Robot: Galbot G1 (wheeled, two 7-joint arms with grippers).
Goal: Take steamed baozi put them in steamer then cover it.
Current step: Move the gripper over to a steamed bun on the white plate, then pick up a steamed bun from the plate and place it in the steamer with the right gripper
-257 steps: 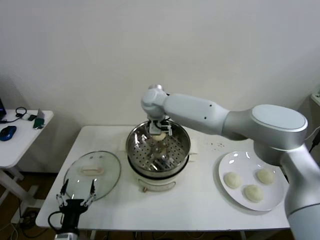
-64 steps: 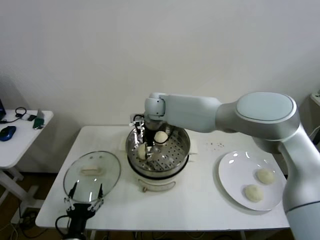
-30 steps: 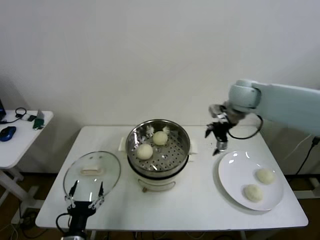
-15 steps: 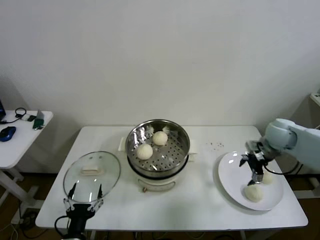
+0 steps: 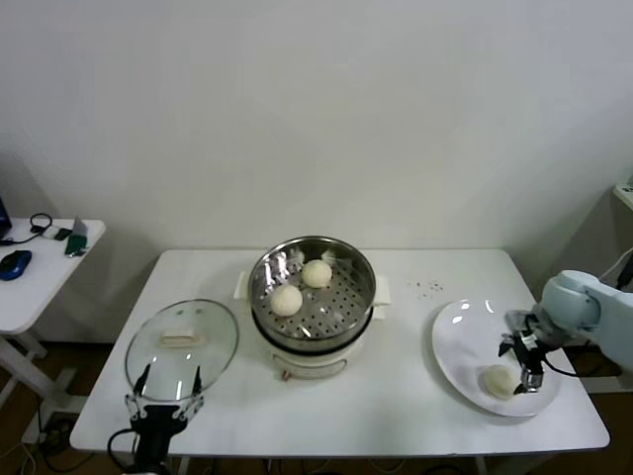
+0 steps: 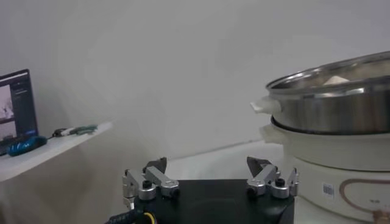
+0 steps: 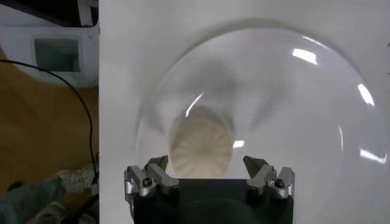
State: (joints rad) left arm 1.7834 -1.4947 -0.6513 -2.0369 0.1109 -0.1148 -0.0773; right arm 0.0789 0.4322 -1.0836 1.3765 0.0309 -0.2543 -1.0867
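Note:
The steel steamer [image 5: 346,307] stands mid-table in its cream pot and holds two baozi [image 5: 287,299] [image 5: 316,273]. Its glass cover [image 5: 183,341] lies flat on the table to the left. On the white plate [image 5: 460,341] at the right one baozi [image 5: 497,380] shows, just beside my right gripper [image 5: 526,368], which hangs low over the plate. In the right wrist view that gripper [image 7: 207,169] is open, with a baozi [image 7: 201,145] on the plate [image 7: 292,109] right under the gap. My left gripper [image 5: 163,404] waits open at the table's front edge near the cover.
A small side table [image 5: 40,267] with a mouse and cables stands off to the left. In the left wrist view the open left gripper [image 6: 207,169] faces the wall, with the steamer to its right. A few crumbs [image 5: 427,288] lie behind the plate.
My right gripper has swung from over the steamer to the plate and come down low over the baozi there. The left arm has stayed put.

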